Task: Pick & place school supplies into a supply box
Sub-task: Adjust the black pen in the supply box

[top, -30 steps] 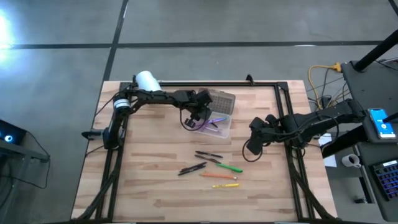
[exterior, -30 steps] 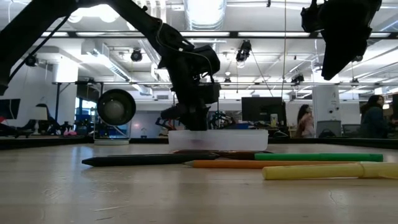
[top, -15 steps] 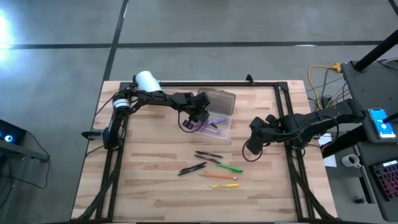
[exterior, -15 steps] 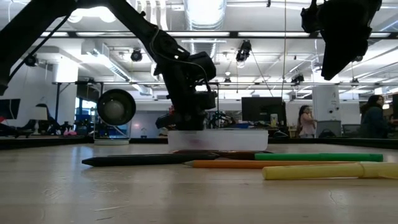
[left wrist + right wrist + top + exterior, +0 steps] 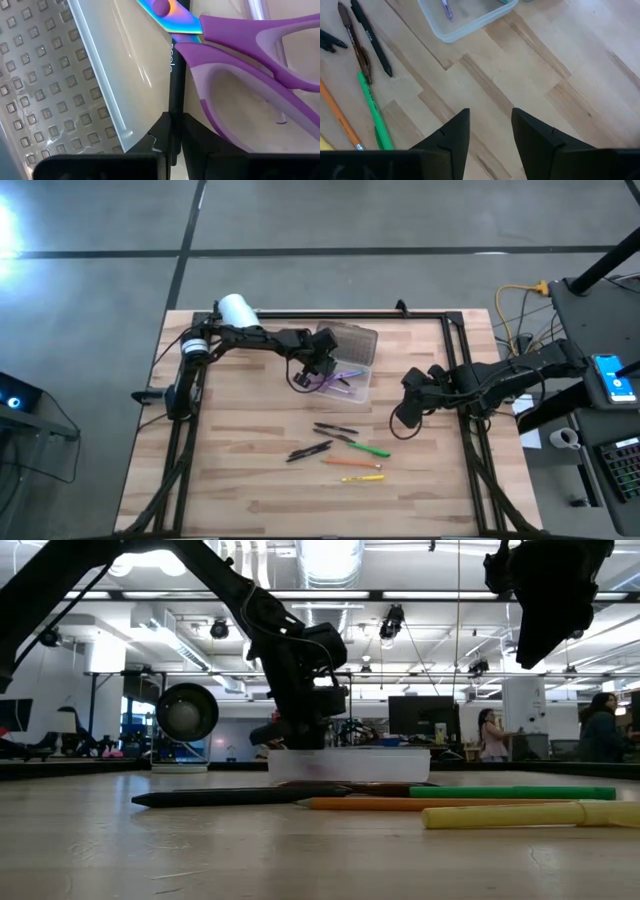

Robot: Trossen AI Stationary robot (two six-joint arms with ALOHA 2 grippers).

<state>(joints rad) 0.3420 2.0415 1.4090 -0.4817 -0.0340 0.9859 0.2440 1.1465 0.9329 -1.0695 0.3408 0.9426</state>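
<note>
The clear supply box (image 5: 347,373) sits at the table's far middle, its grey textured lid (image 5: 352,340) folded open behind it. Purple-handled scissors (image 5: 250,45) and a purple pen (image 5: 446,9) lie inside. My left gripper (image 5: 303,377) is down in the box's left end, shut on a thin black pen (image 5: 175,85). Several dark pens (image 5: 335,429), a green one (image 5: 366,447), an orange one (image 5: 350,463) and a yellow one (image 5: 362,477) lie flat on the table nearer me. My right gripper (image 5: 404,416) hangs open right of the box, above bare wood. My left gripper pinches the black pen near one end (image 5: 175,131) between its two fingers (image 5: 196,134). It comes from above, slanting down into the box. The pen runs on away from the fingers along the box, and its far part passes under the scissors' blades (image 5: 172,20).
A white cylinder roll (image 5: 237,310) stands at the table's far left corner. A black frame rail (image 5: 330,314) runs along the far edge. Cables and a side bench (image 5: 590,290) are off the right edge. Bare wood lies between the box and the loose pens.
My left gripper has sunk a little lower into the box and closed on the black pen. The right arm has kept still.
</note>
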